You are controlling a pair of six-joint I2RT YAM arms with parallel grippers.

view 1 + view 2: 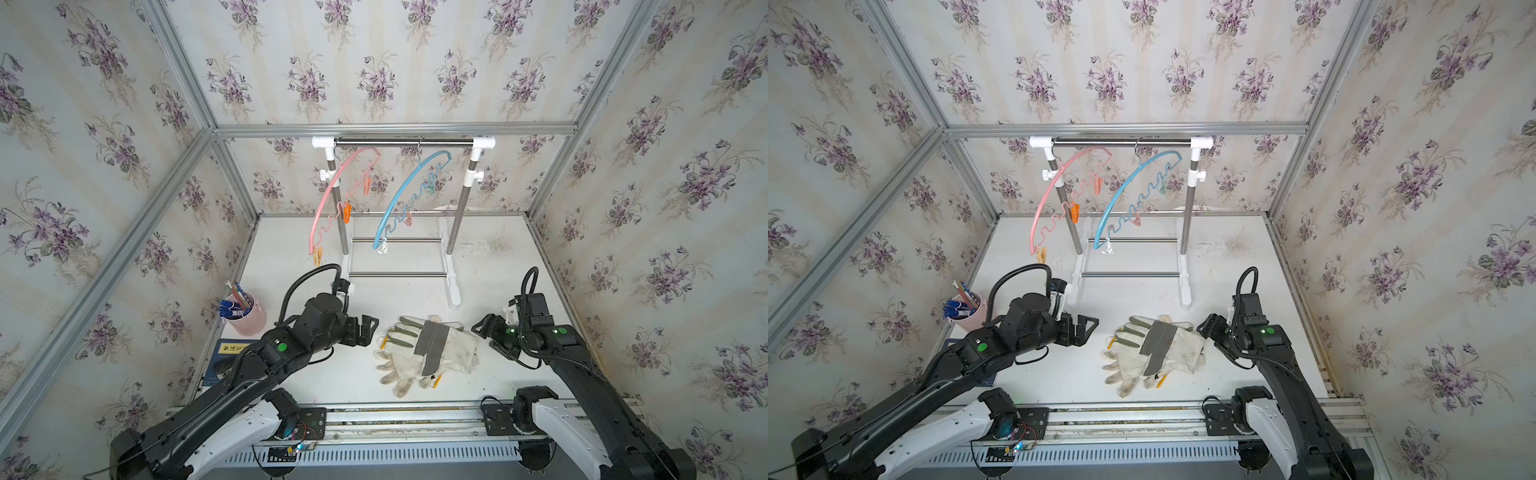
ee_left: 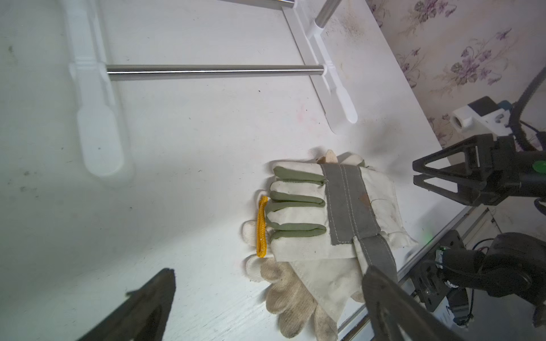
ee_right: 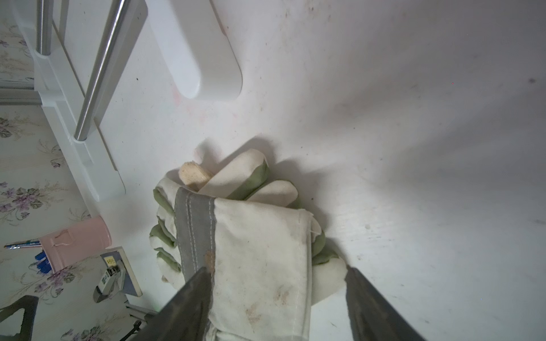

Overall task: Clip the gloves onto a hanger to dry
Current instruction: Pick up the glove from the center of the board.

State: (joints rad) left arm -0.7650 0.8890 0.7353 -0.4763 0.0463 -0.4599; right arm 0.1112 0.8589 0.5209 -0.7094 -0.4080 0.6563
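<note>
The gloves (image 1: 428, 353) (image 1: 1154, 353) lie in a pile at mid-table. On top is an off-white canvas glove (image 2: 354, 206) (image 3: 260, 251) with a grey band and green finger patches. Beneath it are dirty knit gloves (image 2: 292, 298) and a yellow cuff edge (image 2: 261, 227). A pink hanger (image 1: 332, 195) and a blue hanger (image 1: 409, 187) hang on the rack, with pegs. My left gripper (image 1: 372, 330) (image 2: 269, 270) is open, just left of the pile and holding nothing. My right gripper (image 1: 484, 336) (image 3: 277, 270) is open at the pile's right edge, its jaws still above the canvas glove's cuff, not around it.
The drying rack (image 1: 403, 143) stands at the back; its white feet (image 1: 455, 291) reach toward the gloves. A pink cup of pens (image 1: 245, 318) and a blue book (image 1: 226, 357) sit at the left, beside my left arm. A metal rail (image 1: 399, 419) runs along the front edge.
</note>
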